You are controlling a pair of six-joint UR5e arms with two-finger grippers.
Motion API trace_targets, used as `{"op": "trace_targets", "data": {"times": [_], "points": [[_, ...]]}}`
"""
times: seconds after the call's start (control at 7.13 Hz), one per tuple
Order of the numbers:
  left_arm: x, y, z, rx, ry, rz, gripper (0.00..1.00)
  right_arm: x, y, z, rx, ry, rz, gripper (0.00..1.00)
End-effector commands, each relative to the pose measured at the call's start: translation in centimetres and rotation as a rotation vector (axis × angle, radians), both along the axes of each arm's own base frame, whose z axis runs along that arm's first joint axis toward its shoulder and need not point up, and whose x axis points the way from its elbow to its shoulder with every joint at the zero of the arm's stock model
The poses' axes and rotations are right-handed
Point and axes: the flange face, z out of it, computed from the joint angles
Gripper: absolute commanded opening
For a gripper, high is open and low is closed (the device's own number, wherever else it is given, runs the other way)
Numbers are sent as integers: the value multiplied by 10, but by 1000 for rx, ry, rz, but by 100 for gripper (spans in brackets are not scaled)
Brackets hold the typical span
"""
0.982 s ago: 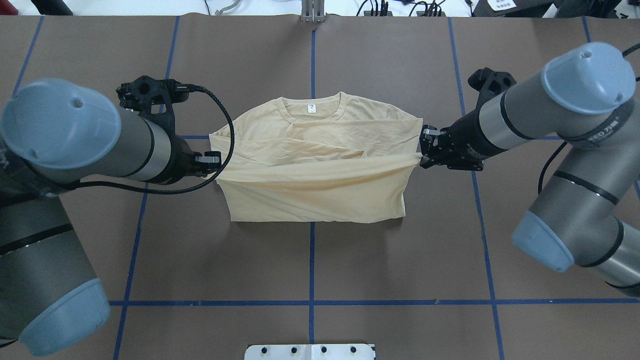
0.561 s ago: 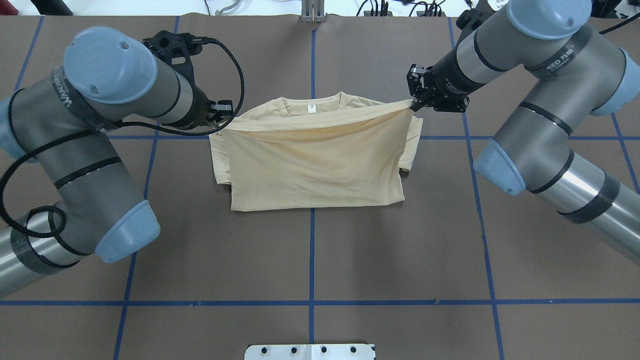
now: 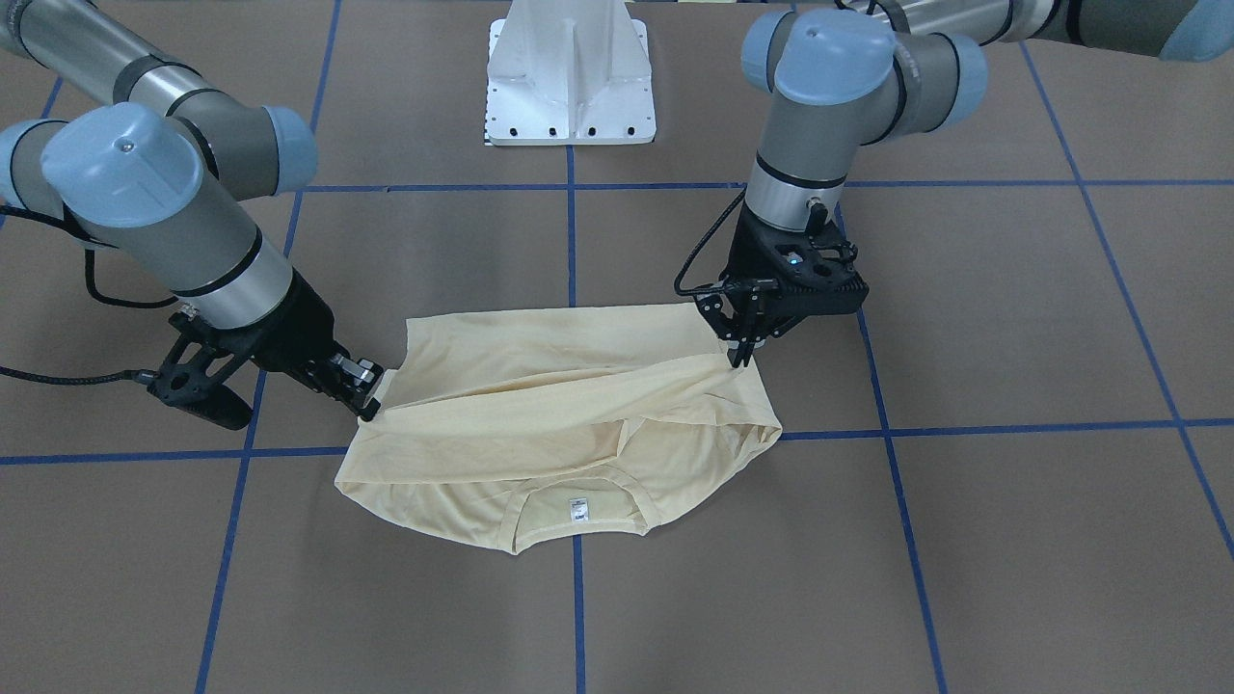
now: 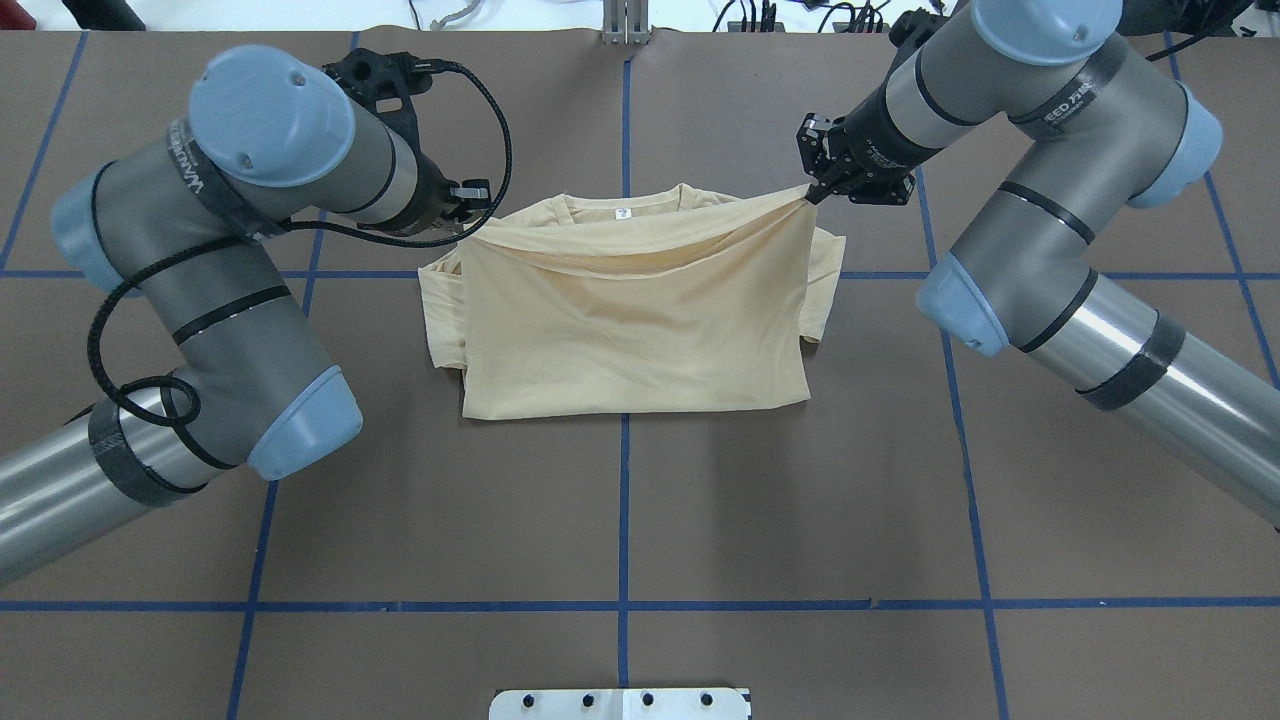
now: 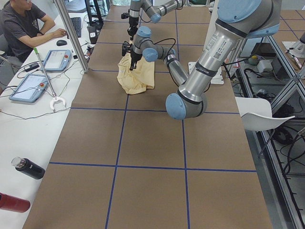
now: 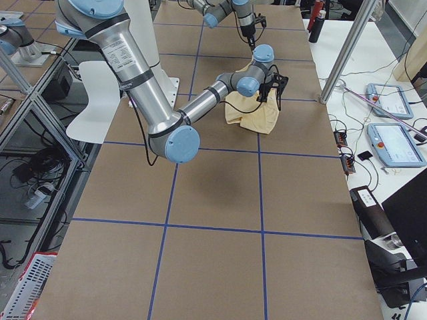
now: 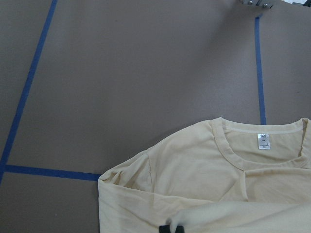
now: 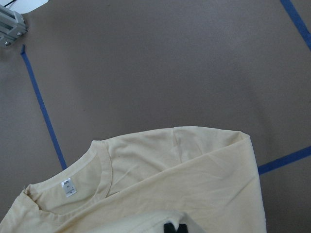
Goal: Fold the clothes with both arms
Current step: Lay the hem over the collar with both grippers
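Observation:
The clothes are one pale cream-yellow T-shirt (image 4: 630, 330) lying flat at mid-table, its lower half doubled over toward the collar. The white neck label (image 4: 622, 213) still shows past the lifted hem. My left gripper (image 4: 470, 205) is shut on the hem's left corner beside the left shoulder. My right gripper (image 4: 815, 190) is shut on the hem's right corner beside the right shoulder. In the front-facing view the left gripper (image 3: 742, 352) and right gripper (image 3: 369, 400) hold the hem just above the shirt (image 3: 540, 405). Both wrist views show the collar and label (image 7: 263, 141) ahead of the fingertips.
Blue tape lines (image 4: 622, 500) grid the brown table. The white pedestal base (image 3: 569, 87) stands on the robot's side. Along the far side runs a desk with a seated person (image 5: 24, 24), tablets and bottles (image 5: 28, 168). A white chair (image 5: 262, 114) stands behind the robot.
Both grippers have carried the hem away from the robot, from mid-shirt up to the shoulders, so the lower half now covers most of the shirt. Both arms swung inward and forward.

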Motion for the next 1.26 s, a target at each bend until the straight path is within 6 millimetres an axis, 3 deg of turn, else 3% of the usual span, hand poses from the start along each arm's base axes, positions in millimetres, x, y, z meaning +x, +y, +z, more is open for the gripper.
{"op": "trace_targets", "data": {"times": [0.0,0.28,0.42,0.56,0.7,1.12], "points": [[15,-29,14,12,21,-24,0,-11,-13,1,-10,8,0,0],[27,-53,42,1,5,-34,0,-18,-24,13,-19,31,10,0],[40,-64,69,-1,3,-33,0,-25,-32,28,-13,25,11,0],[44,-69,82,-4,-1,-36,0,-30,-38,43,-12,26,10,0],[47,-70,89,-13,-11,-34,0,-36,-41,56,-20,32,7,0],[49,-69,87,-11,-7,-30,0,-47,-53,69,-46,56,7,0]]}}
